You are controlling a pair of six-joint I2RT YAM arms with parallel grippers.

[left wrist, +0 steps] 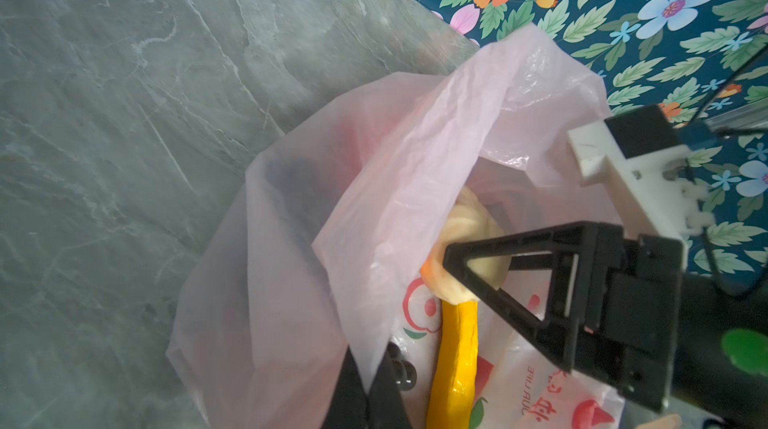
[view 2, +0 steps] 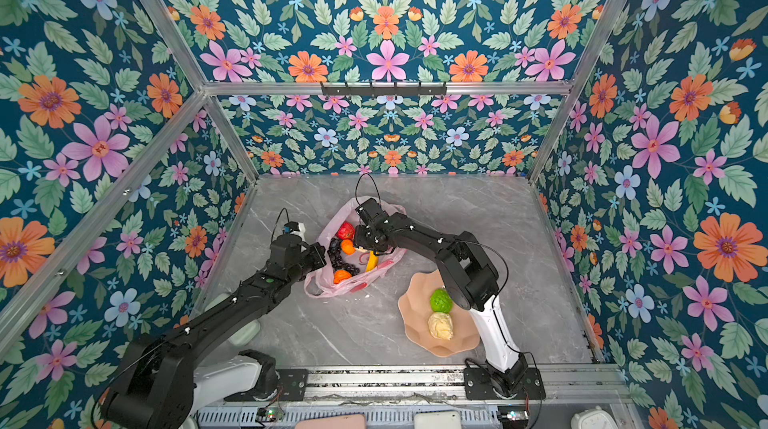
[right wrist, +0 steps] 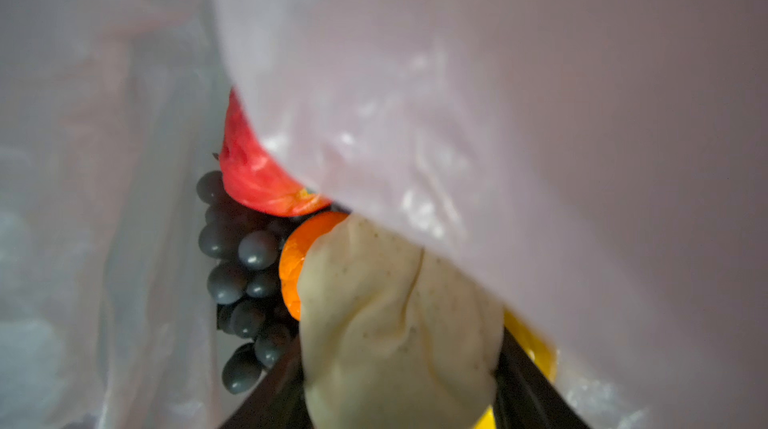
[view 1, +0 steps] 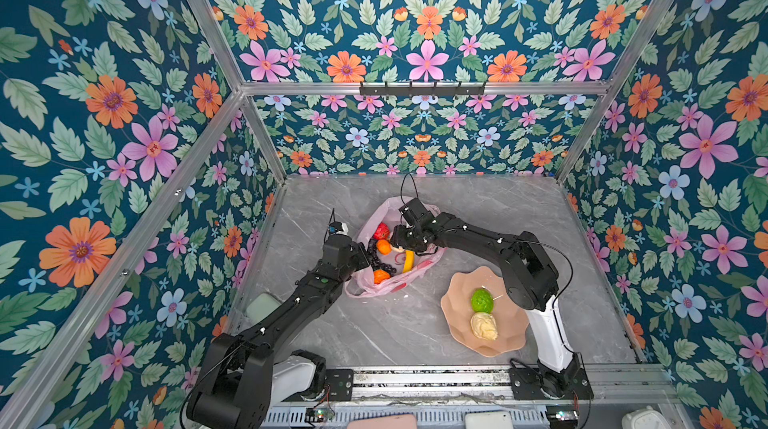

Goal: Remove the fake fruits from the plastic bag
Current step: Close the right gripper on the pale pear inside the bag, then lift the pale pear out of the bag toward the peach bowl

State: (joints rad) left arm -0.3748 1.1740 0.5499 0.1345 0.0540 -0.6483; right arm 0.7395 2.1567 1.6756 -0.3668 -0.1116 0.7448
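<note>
Mid-frame in both top views, on the grey table: the pink plastic bag, crumpled, mouth open toward the camera. Inside it:
- a red fruit toward the top of the opening
- dark grapes along the left edge
- one orange just beside the grapes
- another orange lower down
- a yellow banana to the right

Left gripper at the bag's left rim, pressed together on the thin film, with pink plastic pinched between its black fingers.

Right gripper inside the mouth from the right side, part open around a cream lump, one black finger on either side of it. Just beside the lump, the banana and an orange; close by, grapes and red fruit, partly under a fold of film.

Lower right of the top views, well apart from the bag: a peach plate bearing a green fruit. Just below that in the frame, a second cream lump. Touching or only very near, cannot tell.
</note>
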